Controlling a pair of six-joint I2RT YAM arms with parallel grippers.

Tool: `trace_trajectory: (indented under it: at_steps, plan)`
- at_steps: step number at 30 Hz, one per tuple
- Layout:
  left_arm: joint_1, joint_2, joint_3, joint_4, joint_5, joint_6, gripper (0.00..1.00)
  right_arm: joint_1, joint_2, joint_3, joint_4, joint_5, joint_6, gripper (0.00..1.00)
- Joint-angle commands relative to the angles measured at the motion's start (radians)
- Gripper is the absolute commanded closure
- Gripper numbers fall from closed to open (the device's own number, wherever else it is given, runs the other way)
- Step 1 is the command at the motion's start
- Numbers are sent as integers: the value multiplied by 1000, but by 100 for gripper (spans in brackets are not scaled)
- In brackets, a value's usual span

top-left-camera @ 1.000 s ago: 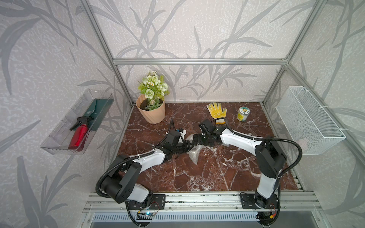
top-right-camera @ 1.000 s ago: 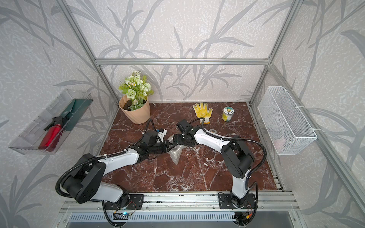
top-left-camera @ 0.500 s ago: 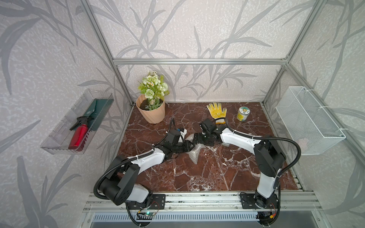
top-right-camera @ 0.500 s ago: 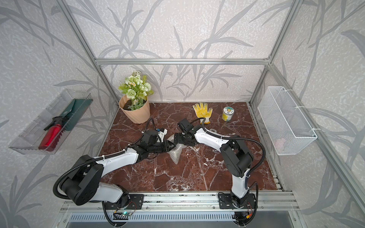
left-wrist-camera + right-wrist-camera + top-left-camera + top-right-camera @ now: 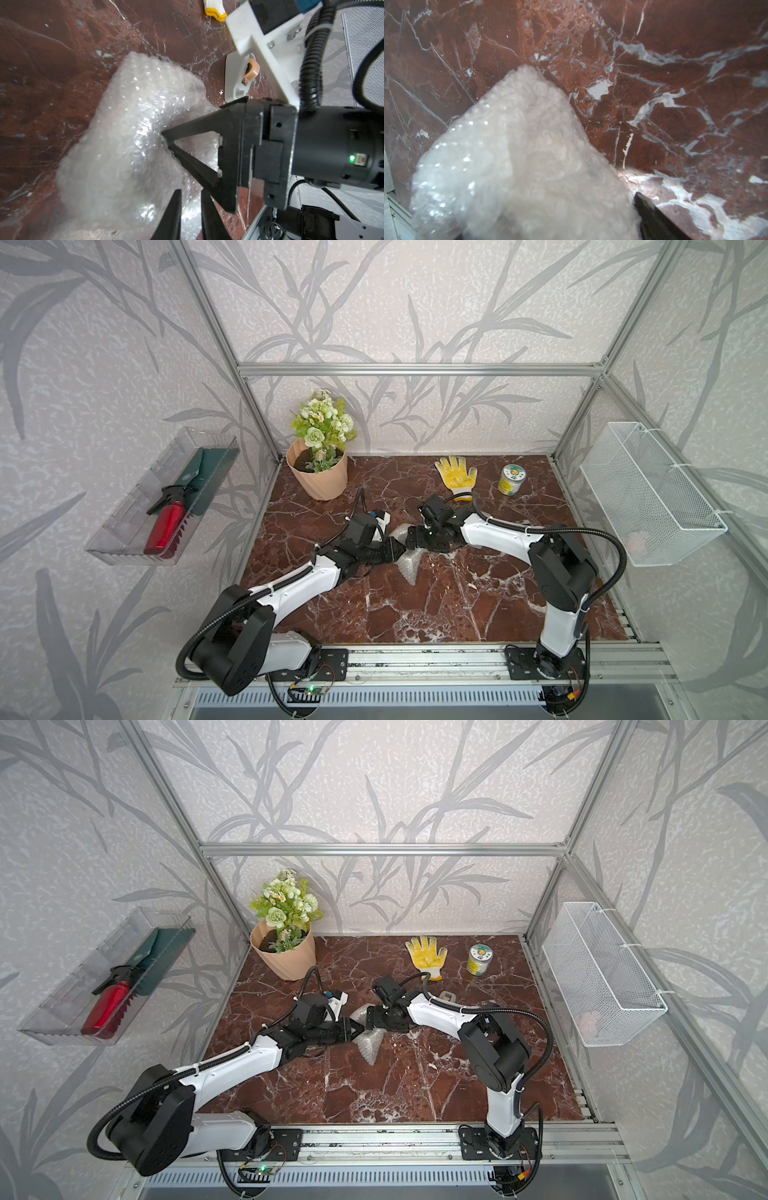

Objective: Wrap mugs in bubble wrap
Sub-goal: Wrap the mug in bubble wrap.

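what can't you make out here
Mug: unseen in every view, presumably inside the bubble wrap.
Right gripper: wrap hides one finger in the right wrist view; grip unclear.
Left gripper: fingers cut off by the left wrist view's edge; grip unclear.
Jar label: too small in both top views.

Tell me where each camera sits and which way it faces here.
Both top views: high over the front rail, looking down onto the table; both arms show whole, meeting at the bubble wrap.
Left wrist: on the left arm, facing along the left pincer to the bubble wrap; the right pincer shows too.
Right wrist: on the right arm, close over the bubble wrap; one finger shows.
Shared: all four see the bubble wrap.
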Motion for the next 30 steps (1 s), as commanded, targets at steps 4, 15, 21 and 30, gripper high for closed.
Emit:
trace_trajectory:
  at_steps: [4, 15, 21, 30]
  plan:
    - [-3, -74, -15, -74, -224, -111, 40, 5, 42, -36, -88, 19, -12, 13]
    - [-4, 41, 19, -49, -229, -191, 16, 5, 39, -39, -85, 11, -12, 13]
    - [-3, 101, 27, -83, -252, -203, 16, 5, 37, -37, -85, 10, -12, 13]
    - [-4, 152, 23, -76, -279, -231, 24, 18, 7, -82, -55, -4, 26, 13]
